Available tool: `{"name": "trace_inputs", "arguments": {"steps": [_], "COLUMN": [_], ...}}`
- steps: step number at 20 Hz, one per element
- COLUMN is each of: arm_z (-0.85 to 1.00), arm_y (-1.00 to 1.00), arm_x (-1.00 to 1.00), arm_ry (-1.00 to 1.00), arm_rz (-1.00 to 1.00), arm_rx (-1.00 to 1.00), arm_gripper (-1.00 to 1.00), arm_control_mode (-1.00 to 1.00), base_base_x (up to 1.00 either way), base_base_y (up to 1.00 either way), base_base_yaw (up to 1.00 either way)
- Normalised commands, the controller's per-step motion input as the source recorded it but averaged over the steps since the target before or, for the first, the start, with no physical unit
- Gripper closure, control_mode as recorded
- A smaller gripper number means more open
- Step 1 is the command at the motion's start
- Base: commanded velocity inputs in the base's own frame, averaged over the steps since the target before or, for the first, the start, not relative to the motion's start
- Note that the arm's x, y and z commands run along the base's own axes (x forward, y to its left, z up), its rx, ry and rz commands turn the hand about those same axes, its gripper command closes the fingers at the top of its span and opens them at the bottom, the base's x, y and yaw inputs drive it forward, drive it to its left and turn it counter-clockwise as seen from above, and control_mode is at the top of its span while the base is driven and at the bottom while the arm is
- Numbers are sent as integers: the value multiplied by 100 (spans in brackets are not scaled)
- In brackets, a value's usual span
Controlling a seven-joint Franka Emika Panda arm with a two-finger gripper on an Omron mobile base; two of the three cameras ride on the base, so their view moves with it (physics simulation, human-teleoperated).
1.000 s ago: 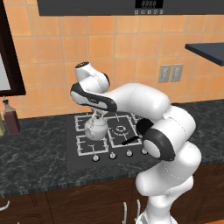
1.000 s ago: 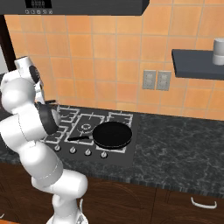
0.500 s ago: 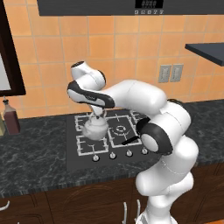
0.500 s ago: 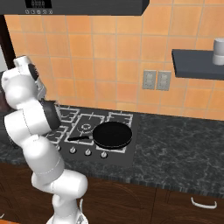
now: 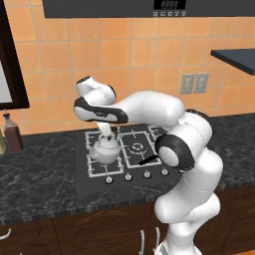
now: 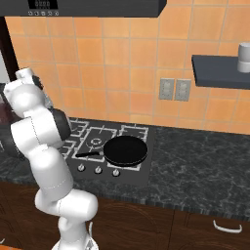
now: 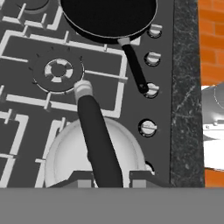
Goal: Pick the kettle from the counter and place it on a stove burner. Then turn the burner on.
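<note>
The kettle [image 5: 106,149] is squat and silvery-white, with a rounded body, a short spout and an arched handle; it is held above the pale wire grate of the stove burners [image 5: 105,162] at the left of the black cooktop [image 5: 99,182]. In the hand view the kettle [image 7: 94,155] appears as a pale round top crossed by its dark handle. The gripper [image 5: 105,130] reaches down right above it, its fingers closed tight on that handle. Beside it, a black frying pan [image 6: 125,150] rests on the cooktop with its handle pointing across the middle burner. The dark marbled counter [image 5: 40,174] surrounds the cooktop, and a dark brown bottle [image 5: 12,134] stands far off by the tiled wall.
</note>
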Motion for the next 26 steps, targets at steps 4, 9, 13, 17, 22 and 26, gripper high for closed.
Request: {"name": "trace_inputs", "arguments": {"steps": [4, 9, 13, 17, 22, 26], "arm_z": [-31, -18, 2, 19, 13, -9], "arm_y": [0, 0, 10, 25, 16, 0], "arm_x": [0, 9, 26, 22, 6, 0], "arm_ry": [0, 0, 0, 0, 0, 0], "arm_rz": [-6, -5, -5, -7, -5, -2], "arm_rx": [-10, -10, -11, -12, -6, -3], "arm_gripper": [100, 100, 100, 100, 100, 100], "arm_control_mode": [-100, -100, -100, -100, -100, -100], "base_base_x": [0, 0, 0, 0, 0, 0], "base_base_y": [0, 0, 0, 0, 0, 0], "base_base_yaw": [0, 0, 0, 0, 0, 0]}}
